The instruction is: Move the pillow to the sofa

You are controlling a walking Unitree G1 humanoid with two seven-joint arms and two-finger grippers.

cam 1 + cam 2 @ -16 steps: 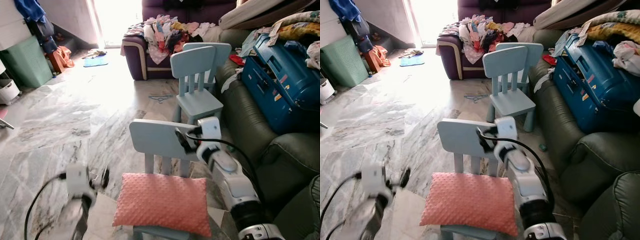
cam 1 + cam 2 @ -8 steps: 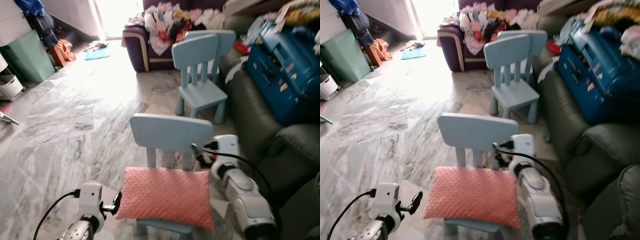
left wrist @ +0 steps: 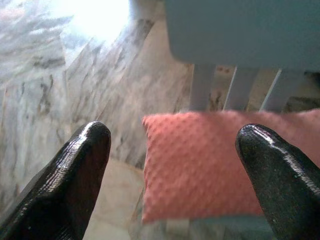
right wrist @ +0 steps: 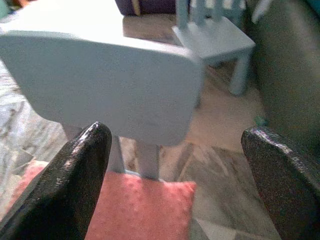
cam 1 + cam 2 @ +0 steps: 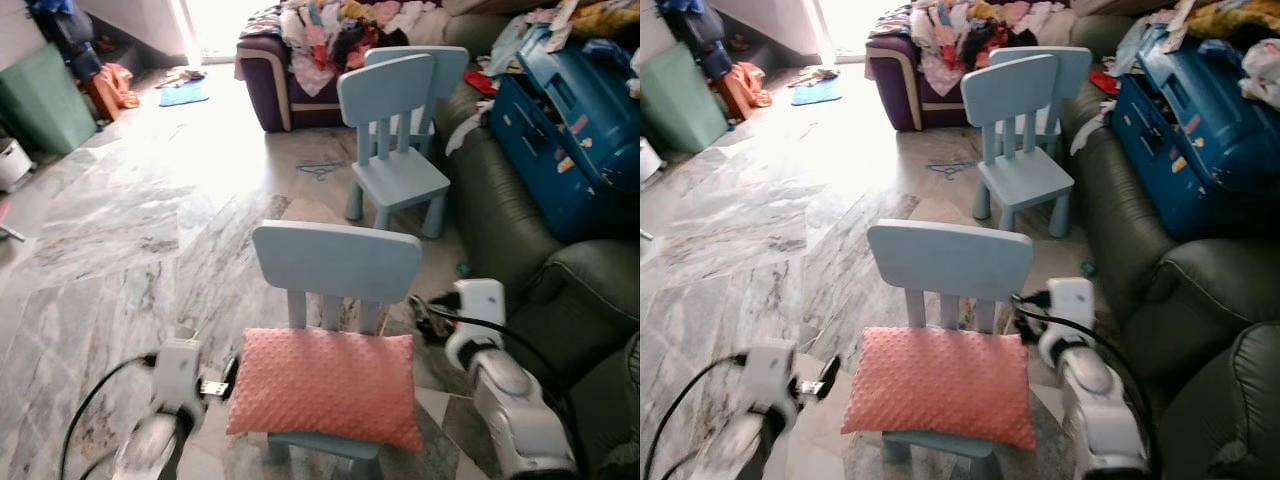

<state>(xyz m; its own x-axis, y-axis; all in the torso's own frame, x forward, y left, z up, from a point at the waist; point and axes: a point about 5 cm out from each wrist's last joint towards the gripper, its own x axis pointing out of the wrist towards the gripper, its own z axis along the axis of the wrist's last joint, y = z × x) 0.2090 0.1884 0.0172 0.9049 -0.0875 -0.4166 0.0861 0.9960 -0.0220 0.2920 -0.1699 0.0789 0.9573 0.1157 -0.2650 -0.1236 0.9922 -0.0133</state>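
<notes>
Left arm (image 5: 150, 445) motion-blurred; pillow (image 3: 215, 165) cut off at wrist view edge.

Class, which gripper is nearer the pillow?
Left. The left gripper sits right by the pillow at its left edge; the right gripper is off its far right corner.

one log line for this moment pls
stage: pre-grasp | pillow: on chair seat | left gripper: open at pillow's left end | right gripper: open by its right end

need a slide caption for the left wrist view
Open left tool facing the bumpy coral-pink pillow on the pale blue child's chair.
</notes>
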